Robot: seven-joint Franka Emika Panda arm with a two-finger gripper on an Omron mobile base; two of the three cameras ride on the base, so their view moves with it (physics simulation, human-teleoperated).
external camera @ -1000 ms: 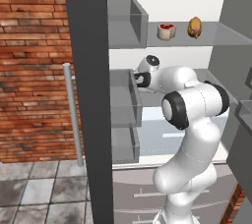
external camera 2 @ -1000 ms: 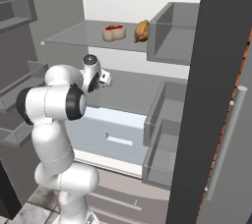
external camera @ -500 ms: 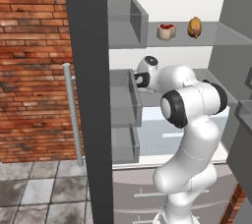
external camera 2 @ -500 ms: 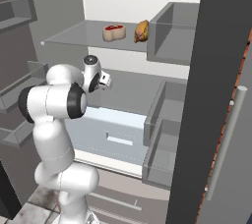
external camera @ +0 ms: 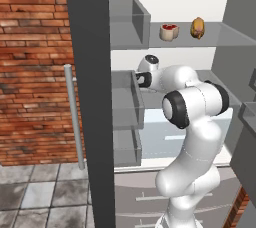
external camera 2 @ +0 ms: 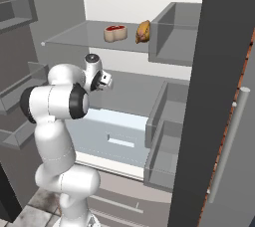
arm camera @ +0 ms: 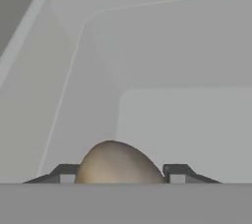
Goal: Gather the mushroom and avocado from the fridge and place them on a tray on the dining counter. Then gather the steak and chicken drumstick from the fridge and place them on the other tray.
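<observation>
Inside the fridge (external camera: 90,122), below its upper shelf, your tool (arm camera: 118,175) sits partly closed, fingertips (arm camera: 66,173) flanking a rounded tan-brown mushroom (arm camera: 118,165); whether they grip it, you cannot tell.

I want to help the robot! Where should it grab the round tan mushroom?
Grip the mushroom across the two sides of its rounded cap, coming straight in from the fridge's open front. The gripper sits that way: fingertips flank the dome's widest part, where slipping seems least likely.
</observation>
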